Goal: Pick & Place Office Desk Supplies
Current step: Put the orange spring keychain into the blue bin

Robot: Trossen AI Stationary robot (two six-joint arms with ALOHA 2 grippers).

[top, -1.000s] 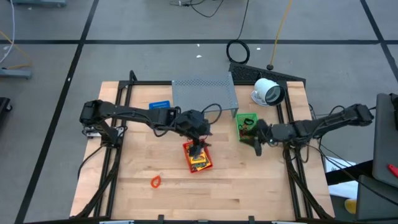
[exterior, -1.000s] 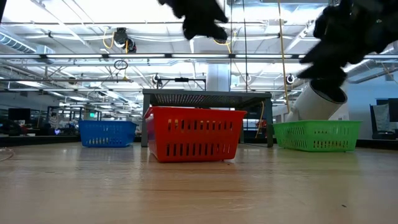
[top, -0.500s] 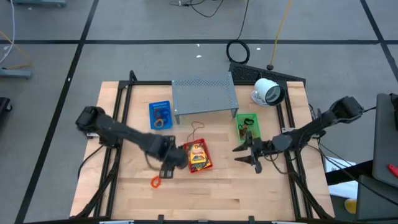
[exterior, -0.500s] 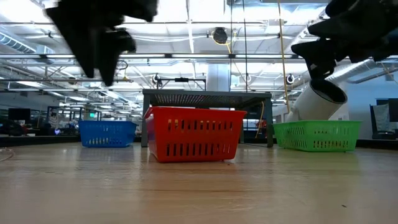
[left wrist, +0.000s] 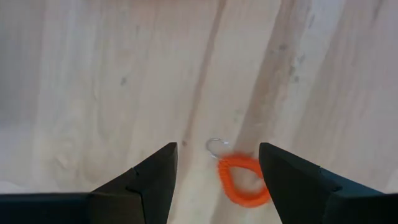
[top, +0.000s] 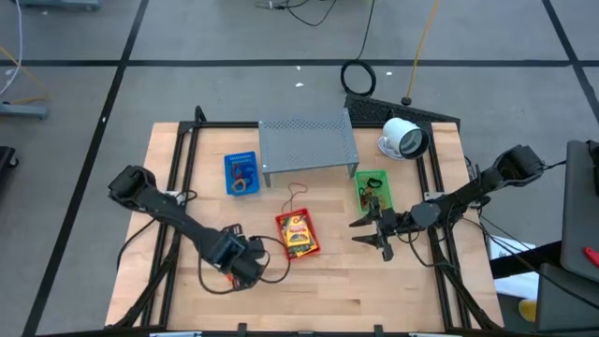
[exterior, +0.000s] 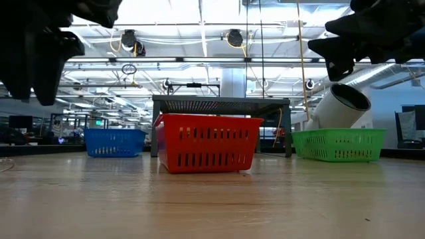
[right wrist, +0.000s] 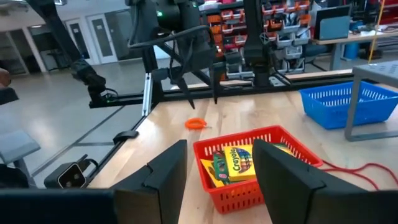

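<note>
The left gripper (left wrist: pixel 217 163) hung partly open and empty above the orange coil loop (left wrist: pixel 242 180), which lay on the bare table (top: pixel 356 281) in front of the red basket (top: pixel 298 234). Light, springy and likely to squirm, the loop probably wanted one finger through its middle. The right gripper (top: pixel 360 230) waited open and empty beside the green basket (top: pixel 372 190).

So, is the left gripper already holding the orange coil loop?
No, in the left wrist view the orange coil loop lies on the wooden table between the open fingers, untouched.
</note>
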